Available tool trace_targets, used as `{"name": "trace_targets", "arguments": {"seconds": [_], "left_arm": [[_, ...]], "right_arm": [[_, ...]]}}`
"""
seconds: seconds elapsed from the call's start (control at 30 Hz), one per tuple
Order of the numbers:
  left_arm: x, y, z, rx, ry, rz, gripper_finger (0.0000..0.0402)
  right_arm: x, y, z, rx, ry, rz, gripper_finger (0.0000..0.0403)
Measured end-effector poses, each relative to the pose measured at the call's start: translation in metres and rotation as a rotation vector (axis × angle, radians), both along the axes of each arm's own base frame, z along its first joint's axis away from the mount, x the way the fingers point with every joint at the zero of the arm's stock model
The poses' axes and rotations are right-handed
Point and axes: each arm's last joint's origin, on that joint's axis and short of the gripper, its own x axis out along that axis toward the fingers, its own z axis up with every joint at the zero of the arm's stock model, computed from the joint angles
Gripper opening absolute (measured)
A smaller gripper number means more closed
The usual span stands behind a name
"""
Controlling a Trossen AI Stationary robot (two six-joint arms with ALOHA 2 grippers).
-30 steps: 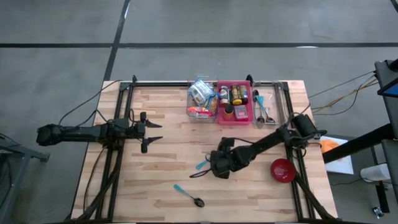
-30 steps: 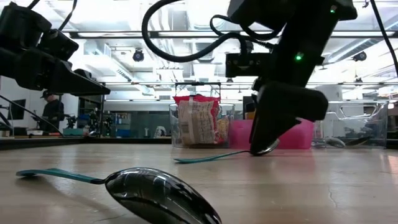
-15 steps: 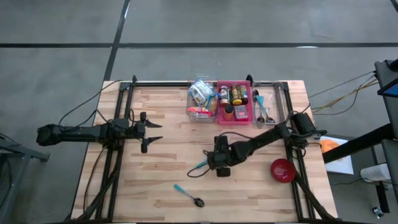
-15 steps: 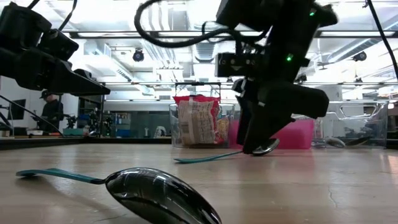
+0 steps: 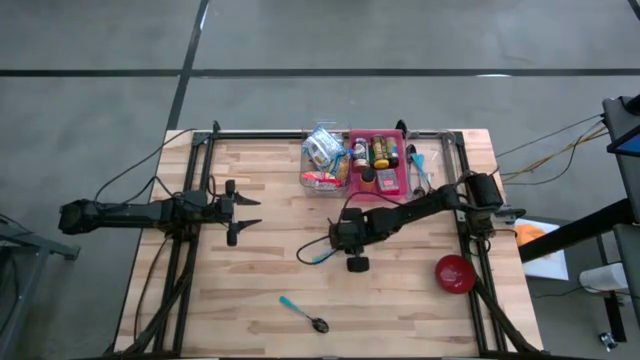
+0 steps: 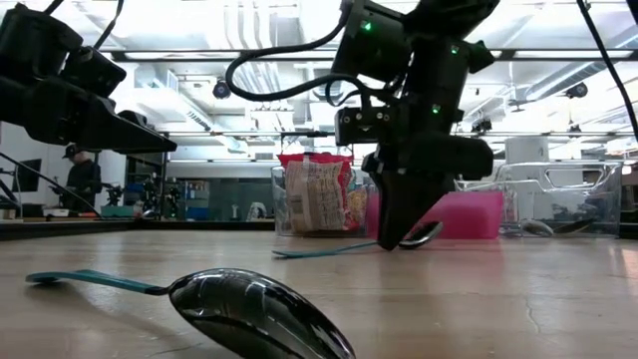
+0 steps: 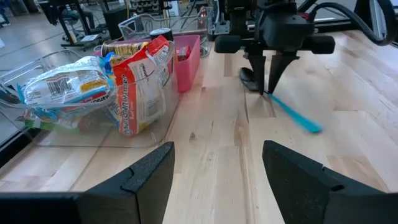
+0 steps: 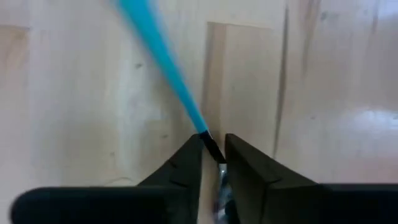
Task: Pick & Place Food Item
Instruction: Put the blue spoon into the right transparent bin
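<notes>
The table (image 5: 260, 290) carries a clear bin of food packets (image 5: 322, 160), a pink tray (image 5: 380, 185), a red bowl (image 5: 454, 273) and two teal-handled spoons. The left claw (image 5: 243, 211) waits wide open, well apart. The right claw (image 8: 213, 152) is pinched narrow on one spoon (image 5: 322, 257) at its neck.

Risks:
- Thin neck grip: the spoon may pivot or slip on lifting.
- The food remains in the bin, untouched.
- The second spoon (image 5: 303, 313) lies clear.
</notes>
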Motion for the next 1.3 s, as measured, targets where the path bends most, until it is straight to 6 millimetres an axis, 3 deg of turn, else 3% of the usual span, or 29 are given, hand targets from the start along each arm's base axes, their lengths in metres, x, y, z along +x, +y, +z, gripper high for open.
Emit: {"name": "trace_targets", "arguments": {"seconds": [0.2,0.87,1.3], "left_arm": [[0.000,0.000,0.000,0.000,0.000,0.000,0.0244],[0.000,0.000,0.000,-0.003,0.000,0.001,0.0244],[0.000,0.000,0.000,-0.002,0.000,0.001,0.0244]], "right_arm": [[-0.002,0.001,-0.002,0.009,0.000,-0.023,0.0016],[-0.002,0.001,-0.004,0.030,-0.025,-0.082,0.0028],[-0.006,0.011,0.024,0.070,-0.111,-0.120,0.0028]]}}
